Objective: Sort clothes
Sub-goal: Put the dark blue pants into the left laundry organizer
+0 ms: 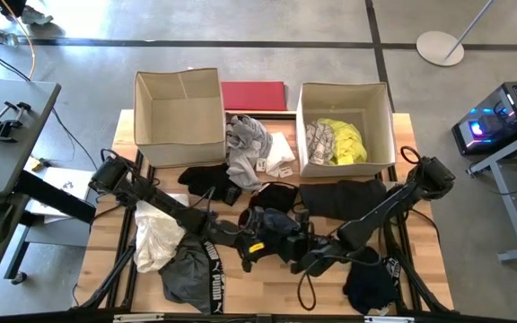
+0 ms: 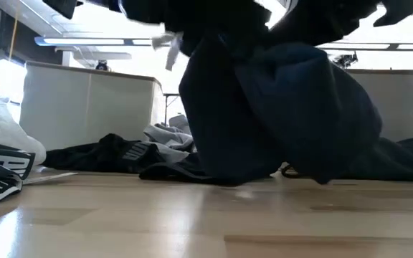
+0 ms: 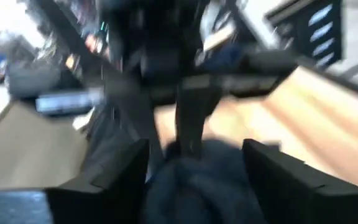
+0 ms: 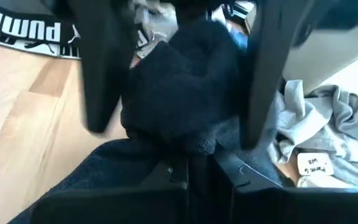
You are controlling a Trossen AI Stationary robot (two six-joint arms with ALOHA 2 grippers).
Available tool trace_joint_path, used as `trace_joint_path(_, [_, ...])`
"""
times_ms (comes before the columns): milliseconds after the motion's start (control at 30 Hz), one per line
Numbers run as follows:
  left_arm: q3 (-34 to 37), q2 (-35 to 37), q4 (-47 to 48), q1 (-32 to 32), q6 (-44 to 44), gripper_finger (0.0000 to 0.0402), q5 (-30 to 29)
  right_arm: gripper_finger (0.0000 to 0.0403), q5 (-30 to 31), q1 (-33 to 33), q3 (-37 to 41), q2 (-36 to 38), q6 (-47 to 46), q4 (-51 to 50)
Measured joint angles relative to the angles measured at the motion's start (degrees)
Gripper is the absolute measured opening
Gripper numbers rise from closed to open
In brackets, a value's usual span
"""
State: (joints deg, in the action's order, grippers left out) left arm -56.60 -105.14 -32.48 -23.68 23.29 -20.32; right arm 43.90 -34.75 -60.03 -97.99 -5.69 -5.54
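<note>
- Pale wooden tabletop [image 1: 106, 242] under bright ceiling lights, with two arms meeting near its front edge.
- Right claw [image 4: 191, 171] pinched tight on a dark garment [image 2: 285, 107]; hoists it so that only the lower fold brushes the wood, probably to pull it free of the pile.
- Left claw [image 3: 194, 162] spread wide, fingers astride the same garment just opposite the right claw; looks like a handover or a letting-go, hard to say which.
- Two cardboard boxes beyond both claws: left box [image 1: 179, 148] shows no clothes inside, right box [image 1: 389, 126] holds two pieces, a neon yellow one [image 1: 348, 144] and a printed one [image 1: 319, 139], so presumably the bin for bright or patterned items.
- One red board [image 1: 254, 95] lying flat between the boxes.
- Loose clothes around the claws, roughly seven: a cream-white one [image 1: 155, 238] and a grey PUMA piece [image 1: 191, 278] beside the left claw, a black heap [image 1: 371, 283] beside the right claw, two more black pieces, one grey top [image 1: 248, 144] and one white scrap [image 1: 279, 152] farther ahead, unsorted.
</note>
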Motion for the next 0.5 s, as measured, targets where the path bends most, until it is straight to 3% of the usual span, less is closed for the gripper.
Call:
trace_joint_path(133, [-0.02, 0.09, 4.55, -0.03, -2.13, 0.0284, -9.47, 0.0007, -0.44, 0.10, 0.00, 1.70, 0.19, 0.17])
trace_joint_path(267, [-0.04, 0.11, 6.19, 0.00, -2.25, 0.0279, -10.95, 0.0007, -1.31, 0.06, 0.00, 3.56, 0.15, 0.26])
trace_joint_path(400, [-0.04, 0.11, 5.43, -0.16, -2.29, 0.0238, -9.77, 0.0015, -3.21, 0.05, 0.00, 4.13, -1.01, 0.60])
trace_joint_path(500, [-0.04, 0.09, 5.61, -0.29, -2.64, 0.0184, -9.75, 0.0039, -2.45, 0.05, 0.00, 4.13, -3.10, 0.54])
